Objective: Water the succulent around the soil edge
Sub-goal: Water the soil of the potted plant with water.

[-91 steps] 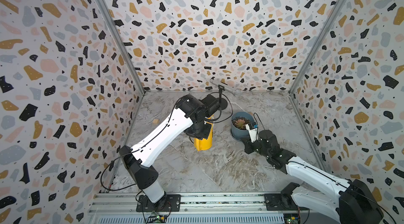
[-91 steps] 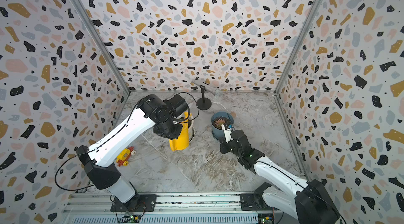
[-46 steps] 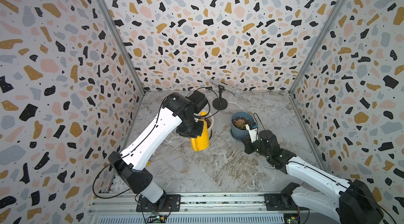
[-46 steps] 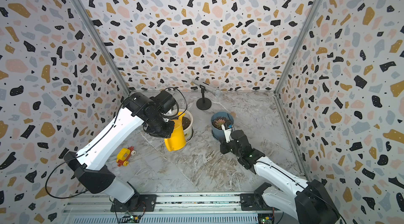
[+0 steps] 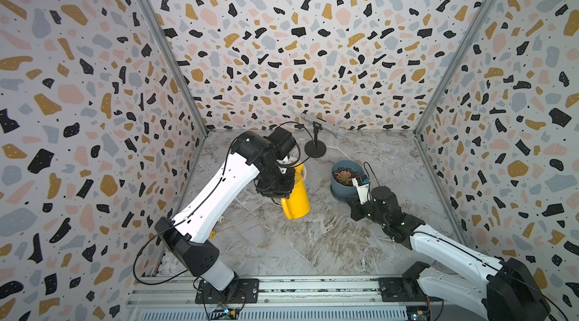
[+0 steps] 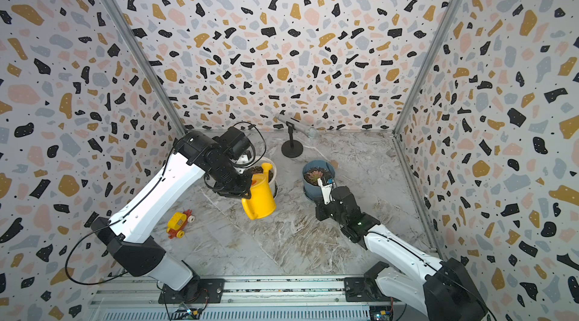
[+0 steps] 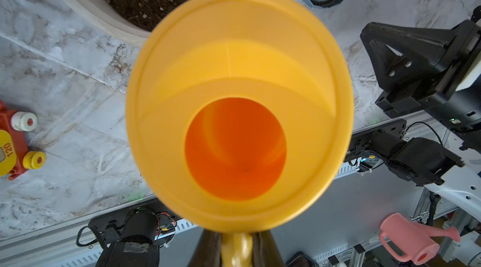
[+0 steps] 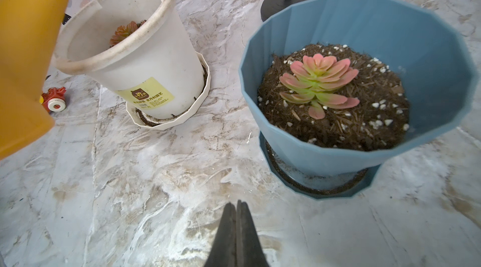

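Gripping the watering can (image 6: 260, 197), left gripper (image 6: 242, 189) should slowly circle the white pot's (image 8: 145, 75) soil edge (image 7: 117, 5); right gripper (image 8: 236, 226) closed, empty.

Tabletop (image 6: 282, 241) holds white pot (image 8: 156, 70), blue pot (image 8: 338, 160), microphone (image 6: 292, 149), toy (image 6: 178, 224).

The blue pot (image 8: 429, 57) is a dusty slate blue, and its soil (image 8: 364, 122) is dark brown flecked with white. The succulent (image 8: 318, 83) in it is pink at the leaf tips and lime green at the heart. Beside the blue pot, the white pot (image 8: 156, 65) is off-white with a grimy rim and a yellow label (image 8: 144, 93). On that same side of the blue pot, the watering can (image 6: 260, 200) is bright yellow, orange inside. The tabletop (image 6: 297, 241) is grey-white marble veined with brown. The walls (image 6: 282, 37) are white terrazzo with black, ochre, pink and grey chips.
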Robot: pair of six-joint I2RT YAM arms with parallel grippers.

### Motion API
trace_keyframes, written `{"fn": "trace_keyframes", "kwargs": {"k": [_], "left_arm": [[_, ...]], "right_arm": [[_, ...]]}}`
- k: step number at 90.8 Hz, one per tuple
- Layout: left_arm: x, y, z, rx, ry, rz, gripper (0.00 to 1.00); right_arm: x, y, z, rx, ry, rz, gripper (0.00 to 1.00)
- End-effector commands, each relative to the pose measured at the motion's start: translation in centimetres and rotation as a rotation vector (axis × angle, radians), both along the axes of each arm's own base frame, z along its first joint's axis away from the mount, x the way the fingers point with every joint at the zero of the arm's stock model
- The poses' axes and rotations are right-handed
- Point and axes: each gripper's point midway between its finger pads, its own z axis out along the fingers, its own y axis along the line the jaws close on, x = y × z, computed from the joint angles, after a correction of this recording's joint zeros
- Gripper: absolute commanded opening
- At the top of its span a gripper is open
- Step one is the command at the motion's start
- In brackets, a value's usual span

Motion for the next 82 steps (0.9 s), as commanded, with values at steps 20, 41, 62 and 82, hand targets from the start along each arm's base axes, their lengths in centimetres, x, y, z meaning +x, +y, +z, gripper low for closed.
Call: {"fn": "trace_keyframes", "kwargs": {"k": [20,41,62,82], "left_arm": [[1.3,-0.9,2.0,-0.107,0.0,0.043,0.0],[1.7,0.0,2.1,-0.093,-0.012,0.065,0.0],[1.9,2.2,2.3,-0.038,-0.047,0.11,0.0],[2.4,4.0,1.8,-0.009,-0.051,0.145,0.0]], "right_arm": [[0.5,0.5,2.4,0.031,-0.05,0.003,0.0],[0.5,0.5,2.4,0.034,-0.049,0.005,0.0],[0.5,0.5,2.4,0.035,-0.048,0.006,0.0],[0.4,0.5,2.4,0.036,-0.048,0.006,0.0]]}}
